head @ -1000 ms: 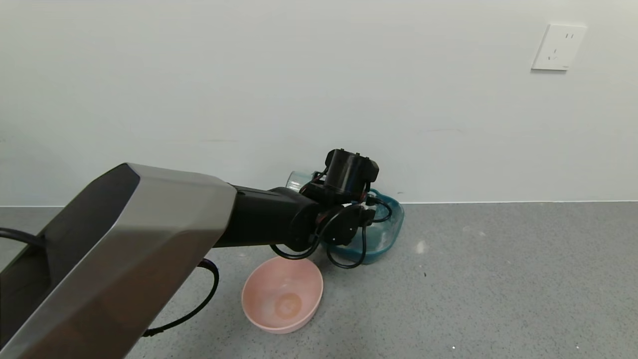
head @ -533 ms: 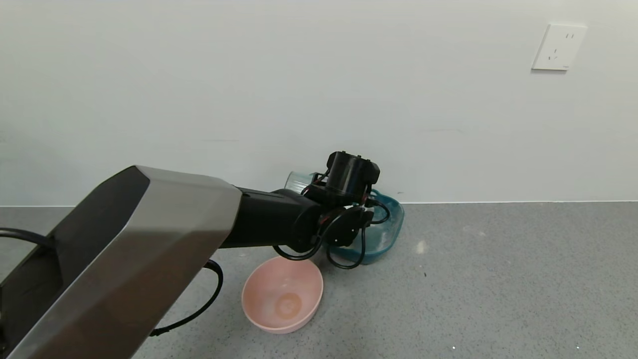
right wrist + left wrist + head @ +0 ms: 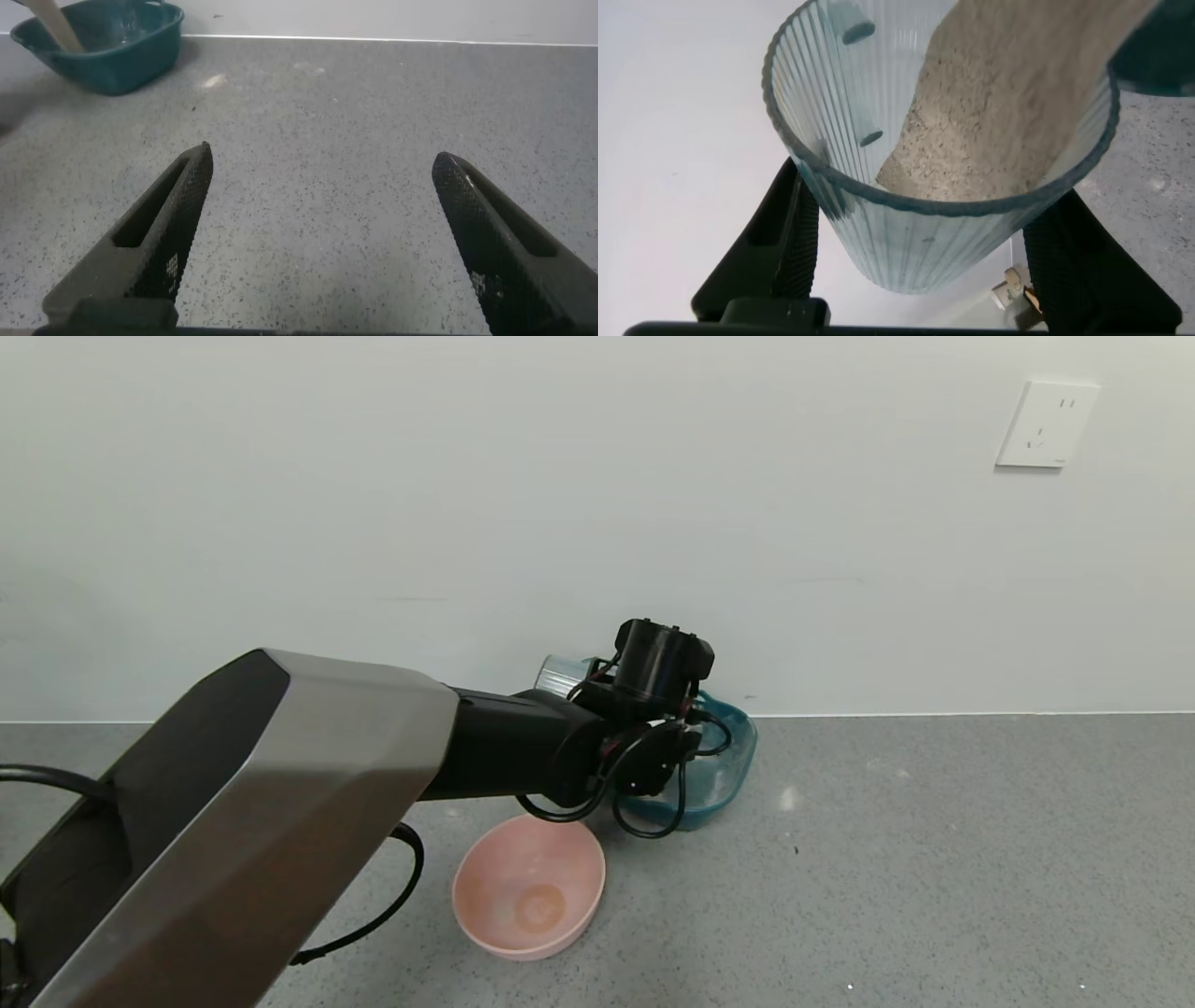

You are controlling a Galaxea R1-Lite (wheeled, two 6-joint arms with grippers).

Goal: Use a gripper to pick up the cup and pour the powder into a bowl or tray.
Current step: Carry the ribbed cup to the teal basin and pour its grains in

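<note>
My left gripper (image 3: 597, 683) is shut on the clear ribbed cup (image 3: 560, 672) and holds it tilted above the back of the teal-blue dish (image 3: 730, 758), close to the wall. In the left wrist view the black fingers (image 3: 789, 245) clamp the cup (image 3: 906, 238) on both sides, and the beige powder (image 3: 1008, 103) lies slid along its wall towards the rim. In the right wrist view a beige streak of powder (image 3: 51, 23) runs down into the teal dish (image 3: 112, 51). My right gripper (image 3: 322, 159) is open and empty over bare table, off to the dish's side.
A round pink bowl (image 3: 527, 887) stands in front of the teal dish, under the left forearm. A white wall runs right behind the dish, with a socket (image 3: 1046, 425) at the upper right. The grey speckled table (image 3: 934, 859) stretches to the right.
The left gripper has stayed in place, still holding the tilted cup over the teal dish. The bowls have not moved.
</note>
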